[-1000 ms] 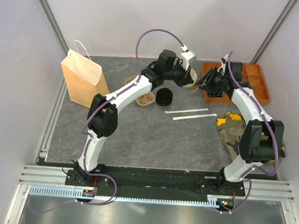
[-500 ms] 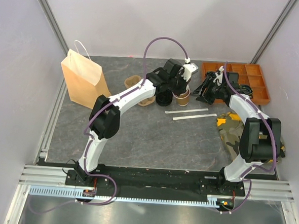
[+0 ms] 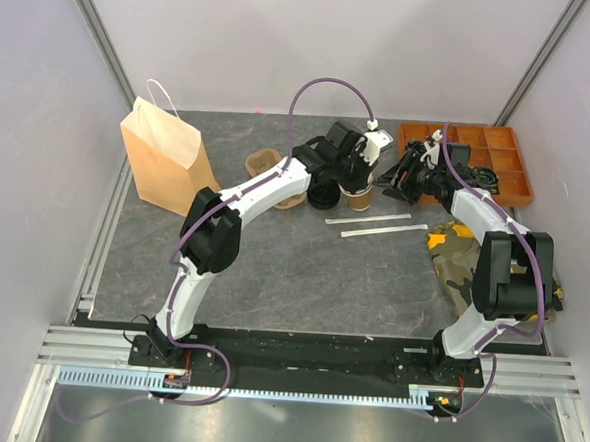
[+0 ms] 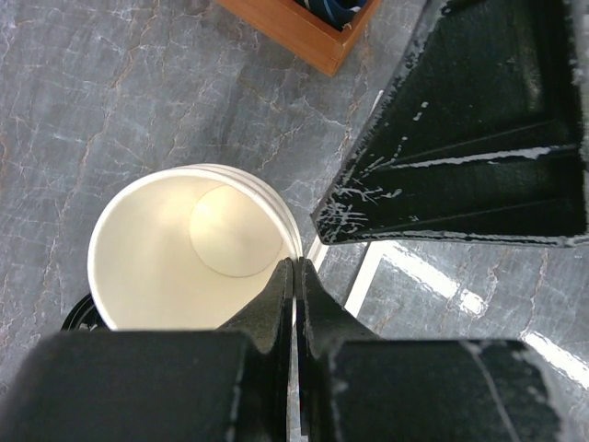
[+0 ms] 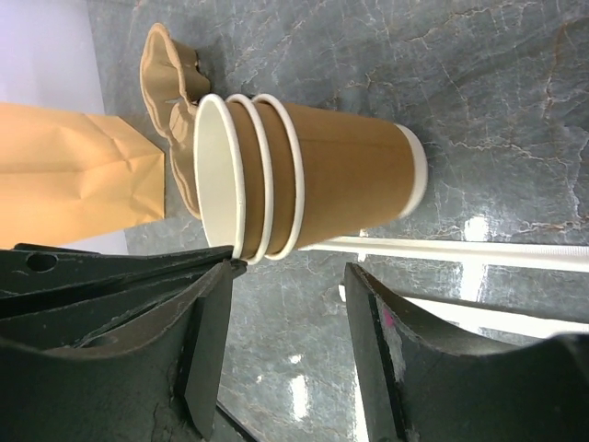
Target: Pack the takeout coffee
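Observation:
A stack of three nested tan paper cups (image 3: 358, 195) with white insides (image 4: 184, 249) stands upright on the grey table, just right of a pile of black lids (image 3: 324, 191). My left gripper (image 4: 296, 269) comes down from above and is shut on the rim of the top cup, one finger inside and one outside. My right gripper (image 5: 293, 274) is open just to the right of the stack (image 5: 313, 175), with nothing between its fingers. In the top view the right gripper (image 3: 393, 182) is a short way clear of the cups.
A brown pulp carrier (image 3: 273, 175) lies left of the lids. A tall paper bag (image 3: 164, 158) stands at the far left. An orange compartment tray (image 3: 499, 158) sits back right. Two white strips (image 3: 370, 222) and a camouflage cloth (image 3: 458, 253) lie nearer.
My left arm has carried the cup stack from beside the orange tray down and left to the table next to the lids. The right gripper has opened wider and sits apart from the cups.

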